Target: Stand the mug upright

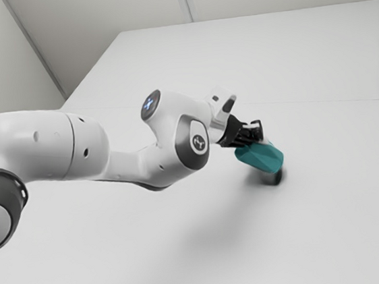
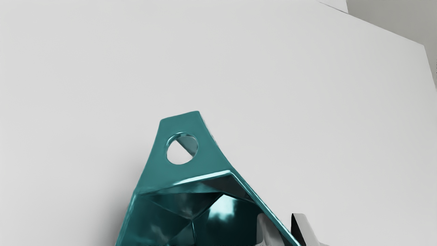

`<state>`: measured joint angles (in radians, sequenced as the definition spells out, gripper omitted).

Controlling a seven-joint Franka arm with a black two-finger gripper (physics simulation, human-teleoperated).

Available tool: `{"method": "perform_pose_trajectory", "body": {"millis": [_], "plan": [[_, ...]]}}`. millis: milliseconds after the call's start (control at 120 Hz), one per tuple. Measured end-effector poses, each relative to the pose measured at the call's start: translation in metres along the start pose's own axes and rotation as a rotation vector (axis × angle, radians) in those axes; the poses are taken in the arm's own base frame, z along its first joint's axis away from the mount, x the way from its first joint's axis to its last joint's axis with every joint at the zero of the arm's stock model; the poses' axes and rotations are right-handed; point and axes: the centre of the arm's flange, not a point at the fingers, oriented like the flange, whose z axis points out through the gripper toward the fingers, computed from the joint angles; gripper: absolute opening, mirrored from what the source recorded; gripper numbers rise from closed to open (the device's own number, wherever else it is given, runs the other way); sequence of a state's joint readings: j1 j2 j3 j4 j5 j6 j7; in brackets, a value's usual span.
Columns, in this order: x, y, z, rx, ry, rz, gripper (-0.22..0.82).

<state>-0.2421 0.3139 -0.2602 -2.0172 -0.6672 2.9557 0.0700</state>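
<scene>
End effector [image 2: 280,218] has the teal mug [image 1: 262,156] pinched by one wall, tilted, in from the edges of the desk [image 1: 347,220]. Lopsided grip imo, weight could twist it; letting go tilted might topple it.

1. Bright, pale, even light falls on the white table [image 1: 348,234] in both views.
2. In the exterior view, a broad, soft-edged shadow [image 1: 219,234] spreads over the tabletop from near the mug [image 1: 260,157] toward the exterior view's left.
3. In the wrist view, a faint shade lies along one side of the mug, well apart from the table's corner.
4. White glare [image 2: 222,206] shines inside the mug, whose deeper facets fall nearly black; a bright streak [image 2: 205,177] edges the rim.
</scene>
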Motion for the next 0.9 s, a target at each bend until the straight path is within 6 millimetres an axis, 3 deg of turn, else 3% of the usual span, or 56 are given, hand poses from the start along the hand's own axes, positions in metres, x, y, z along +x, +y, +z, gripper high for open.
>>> {"method": "perform_pose_trajectory", "body": {"millis": [217,350,600,800,900], "plan": [[0.04,-0.022,-0.068,0.086,-0.103,0.139,-0.17],[0.052,-0.06,-0.114,0.236,-0.247,0.208,-0.18],[0.024,-0.138,-0.133,0.472,-0.565,0.119,-0.17],[0.017,-0.184,-0.159,0.585,-0.636,0.005,-0.18],[0.016,-0.202,-0.162,0.622,-0.652,-0.037,-0.18]]}}
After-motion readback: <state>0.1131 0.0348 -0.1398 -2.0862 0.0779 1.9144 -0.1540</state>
